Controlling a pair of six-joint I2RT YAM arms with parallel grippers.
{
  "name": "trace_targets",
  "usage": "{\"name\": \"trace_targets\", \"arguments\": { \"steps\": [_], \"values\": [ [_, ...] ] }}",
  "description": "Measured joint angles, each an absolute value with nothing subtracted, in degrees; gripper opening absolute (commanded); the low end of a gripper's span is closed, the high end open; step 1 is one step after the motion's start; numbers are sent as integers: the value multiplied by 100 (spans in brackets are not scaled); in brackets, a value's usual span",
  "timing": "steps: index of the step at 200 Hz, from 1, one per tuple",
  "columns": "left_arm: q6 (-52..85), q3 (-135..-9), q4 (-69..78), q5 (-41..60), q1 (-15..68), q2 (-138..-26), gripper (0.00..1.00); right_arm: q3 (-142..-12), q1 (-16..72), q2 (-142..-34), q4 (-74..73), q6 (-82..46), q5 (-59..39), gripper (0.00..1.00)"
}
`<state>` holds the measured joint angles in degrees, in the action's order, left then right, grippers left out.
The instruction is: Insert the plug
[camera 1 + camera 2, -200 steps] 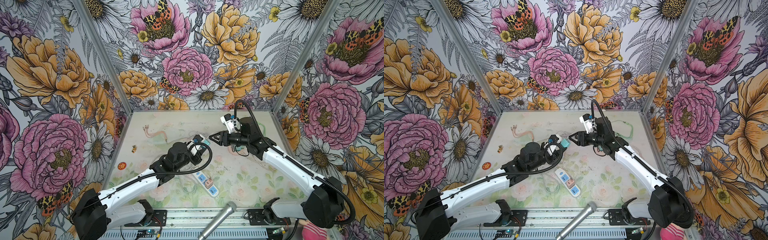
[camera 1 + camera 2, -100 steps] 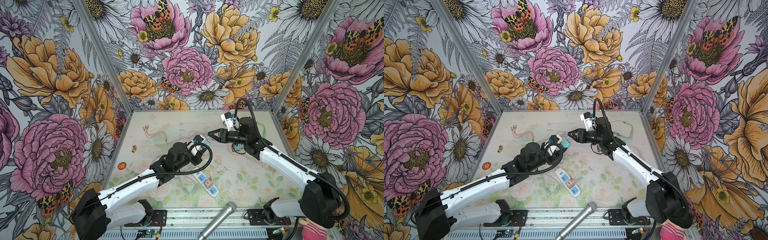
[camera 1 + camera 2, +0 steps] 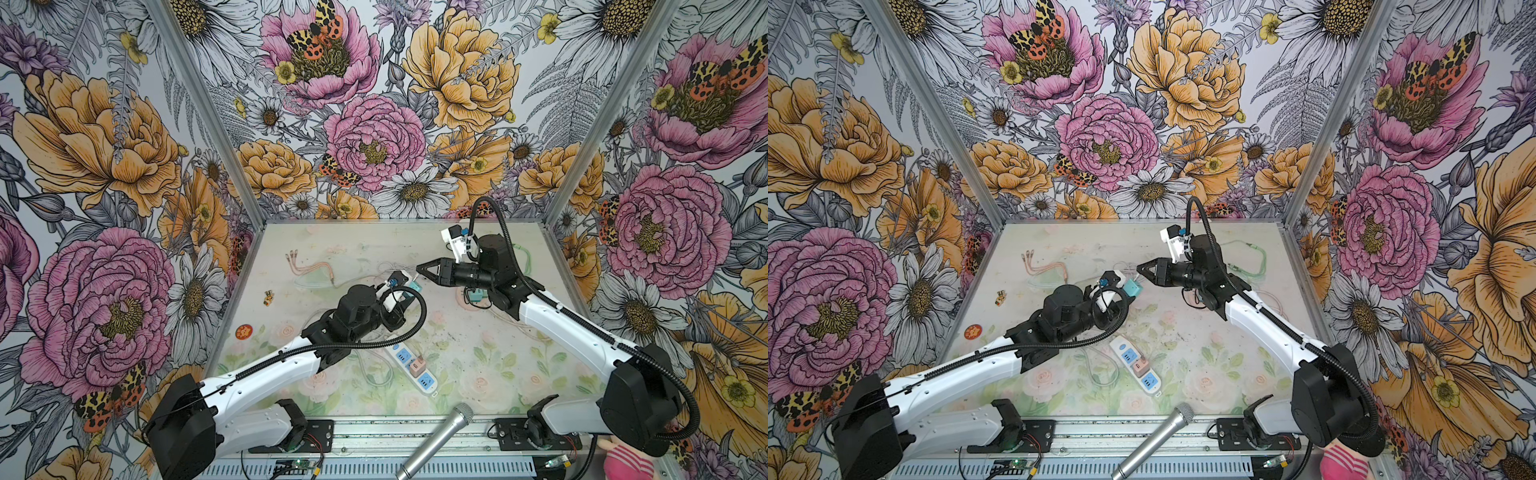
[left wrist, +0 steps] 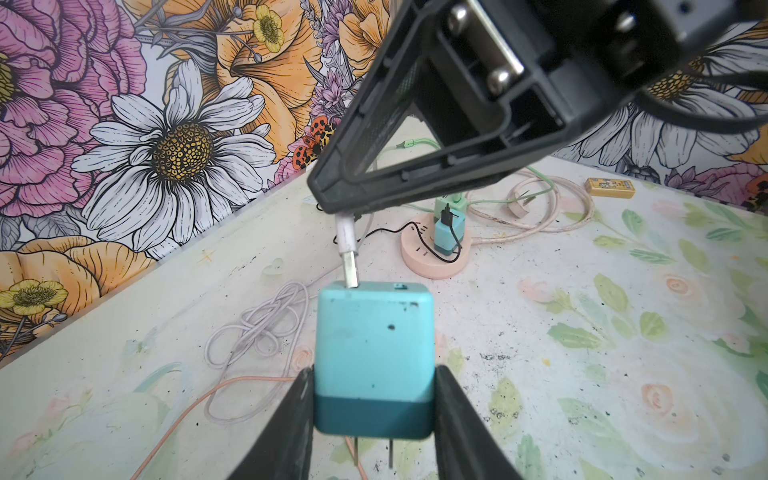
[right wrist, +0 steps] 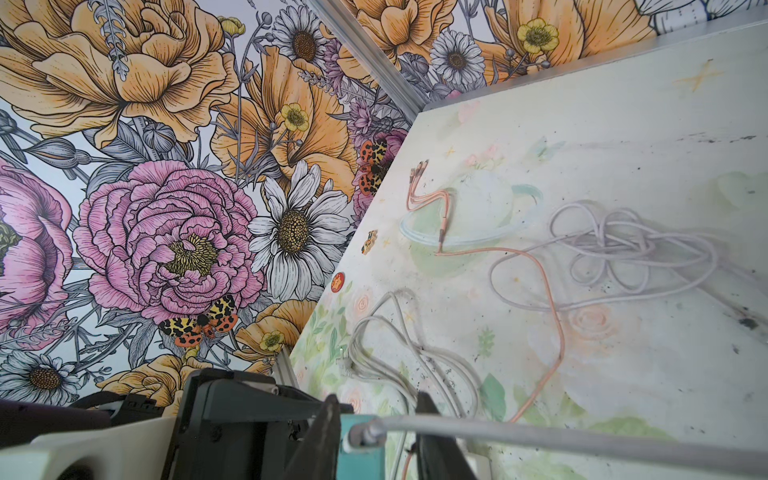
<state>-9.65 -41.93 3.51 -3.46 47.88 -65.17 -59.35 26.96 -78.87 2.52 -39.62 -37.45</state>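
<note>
Mid-table, left pincer [image 4: 374,374] tight on teal charger [image 4: 374,328], right pincer [image 4: 332,197] apparently tight on white USB plug [image 4: 345,230].

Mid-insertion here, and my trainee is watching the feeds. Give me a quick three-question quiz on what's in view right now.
1. True or false: the left gripper has its jaws closed on the teal charger.
2. Where is the metal tip of the white USB plug? A) at the charger's face opposite its prongs; B) in a wall outlet; C) lying flat on the table.
3. What colour is the adapter plugged into the white power strip?

Key: 1 true; 2 A; 3 pink.
</note>
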Motion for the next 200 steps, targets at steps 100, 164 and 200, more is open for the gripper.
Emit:
{"name": "trace_targets", "arguments": {
  "steps": [100, 164, 200],
  "values": [
    [-965, -4195, 355, -349, 4788, -6517, 12, -5935, 2770, -7889, 287, -3903, -3927, 23],
    [-965, -4195, 386, -349, 4788, -6536, 11, -5935, 2808, -7891, 342, -3824, -3924, 17],
    [-965, -4195, 366, -364, 4788, -6539, 11, -5935, 2845, -7896, 342, -3723, -3889, 8]
  ]
}}
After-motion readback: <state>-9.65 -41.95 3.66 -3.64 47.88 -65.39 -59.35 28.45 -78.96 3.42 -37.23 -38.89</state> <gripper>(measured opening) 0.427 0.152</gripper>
